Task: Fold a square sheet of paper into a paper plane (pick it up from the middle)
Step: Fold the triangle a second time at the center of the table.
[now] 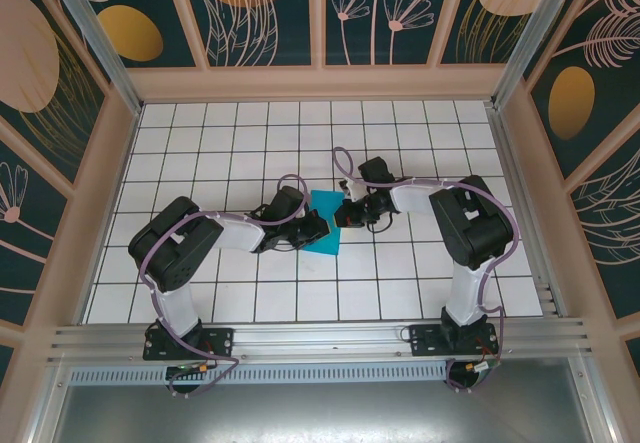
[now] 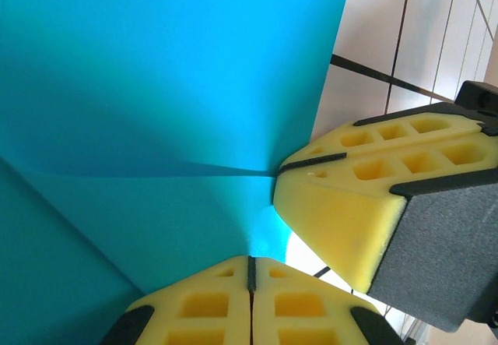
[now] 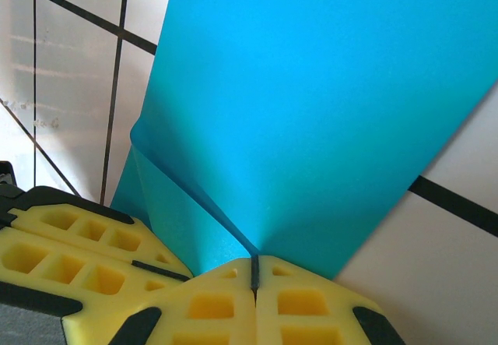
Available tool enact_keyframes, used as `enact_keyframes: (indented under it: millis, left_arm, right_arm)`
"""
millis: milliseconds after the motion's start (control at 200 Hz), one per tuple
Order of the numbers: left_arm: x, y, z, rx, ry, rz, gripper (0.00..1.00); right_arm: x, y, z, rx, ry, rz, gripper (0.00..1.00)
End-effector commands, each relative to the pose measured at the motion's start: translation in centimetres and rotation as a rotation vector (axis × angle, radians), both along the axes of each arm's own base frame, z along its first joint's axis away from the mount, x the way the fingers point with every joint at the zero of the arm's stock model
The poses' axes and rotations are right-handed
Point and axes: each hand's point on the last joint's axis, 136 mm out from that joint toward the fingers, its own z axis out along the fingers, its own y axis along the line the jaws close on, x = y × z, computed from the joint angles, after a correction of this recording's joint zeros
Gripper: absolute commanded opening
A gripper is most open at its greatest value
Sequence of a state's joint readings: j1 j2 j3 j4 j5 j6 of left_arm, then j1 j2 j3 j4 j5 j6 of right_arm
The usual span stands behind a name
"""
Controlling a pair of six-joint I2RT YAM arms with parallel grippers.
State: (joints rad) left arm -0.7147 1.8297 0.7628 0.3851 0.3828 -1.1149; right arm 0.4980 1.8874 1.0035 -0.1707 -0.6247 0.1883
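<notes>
A: Near end first. Left gripper (image 2: 250, 271)?
B: Left wrist view: its yellow pads are pressed together with only a thin dark seam between them, nipping a fold at the middle of the square sheet of paper (image 2: 171, 80).
A: Right gripper (image 3: 254, 271)?
B: Same in the right wrist view. Its pads are squeezed flat on a fold midway along the sheet. Both are pinching paper, just beside each other, and each one's pads show in the other's camera.
A: Paper look?
B: Bright cyan-blue, plain, unmarked and thin. A pale glow comes through by the left pads. It's not flat. In the left wrist view a dark crease runs left from the right gripper's tips, and a second slanted line crosses the lower left. In the right wrist view the left edge curls over, and a fold line runs down into the pads.
A: Where is it?
B: Top view: it's about the middle of the white tiled table (image 1: 300, 293), between the two grippers, and reads as a slanted four-sided patch. One arm reaches in from each side. Can't tell if it touches the tiles.
A: Beyond?
B: More grid tiles, then patterned wall panels (image 1: 265, 23).
</notes>
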Motion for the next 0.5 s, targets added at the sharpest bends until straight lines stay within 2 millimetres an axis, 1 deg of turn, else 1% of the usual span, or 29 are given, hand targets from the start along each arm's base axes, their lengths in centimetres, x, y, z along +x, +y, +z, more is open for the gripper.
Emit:
enact_keyframes:
  millis: [0, 110, 220, 325, 495]
  left_arm:
    - [-0.4, -0.2, 0.0, 0.005, -0.011, -0.026, 0.08]
    - [-0.5, 0.1, -0.5, 0.025, 0.004, -0.020, 0.08]
    - [-0.8, 0.5, -1.4, 0.057, 0.037, -0.011, 0.08]
    - [-1.0, 1.0, -2.3, 0.088, 0.066, 0.004, 0.07]
    - [-1.2, 1.3, -2.8, 0.102, 0.084, 0.011, 0.07]
  right_arm:
    - [0.1, -0.3, 0.9, -0.008, -0.027, 0.000, 0.00]
    - [0.1, -0.4, 0.6, -0.012, -0.021, -0.002, 0.00]
    - [0.0, -0.5, 0.4, -0.022, -0.013, -0.013, 0.00]
    - [0.3, -0.6, 1.0, -0.018, -0.020, -0.029, 0.00]
    - [1.0, -0.9, 2.4, -0.014, -0.042, -0.070, 0.10]
